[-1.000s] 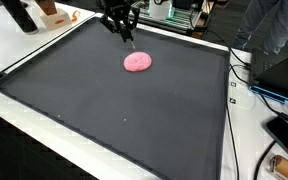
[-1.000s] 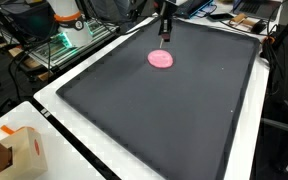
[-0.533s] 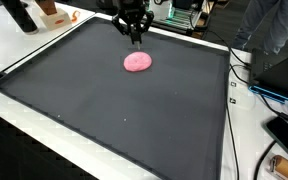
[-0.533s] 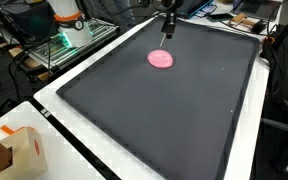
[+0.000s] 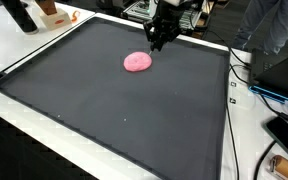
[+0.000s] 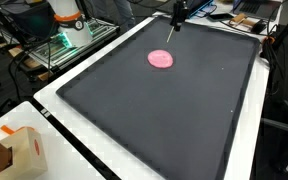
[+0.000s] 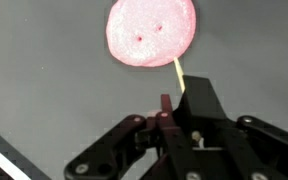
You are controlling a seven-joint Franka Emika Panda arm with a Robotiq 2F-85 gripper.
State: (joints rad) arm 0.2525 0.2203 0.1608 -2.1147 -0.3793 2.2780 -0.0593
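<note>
A pink lump (image 7: 151,30) is seen at the top centre of the wrist view. It is round and flattened, with a soft, slightly uneven edge and a matte surface, and two small dark dents are visible near its middle. In both exterior views the same lump (image 5: 137,62) is found in the upper middle part of the frame, lying flat on a black mat (image 5: 114,115) that covers most of the table; it is well away from the mat's edges. The gripper (image 7: 169,108) is shown coming in from the bottom of the wrist view, and its fingers (image 7: 199,100) are pressed together on a thin stick (image 7: 178,75) of pale yellow colour. The stick is pointed up toward the lower right edge of the lump; whether its tip is touching the lump cannot be told. In an exterior view the gripper (image 5: 156,38) is placed just to the upper right of the lump, above the mat. A white border (image 6: 54,95) is seen around the mat, and a cardboard box (image 6: 22,150) is placed at the lower left of an exterior view, well apart from the lump.
</note>
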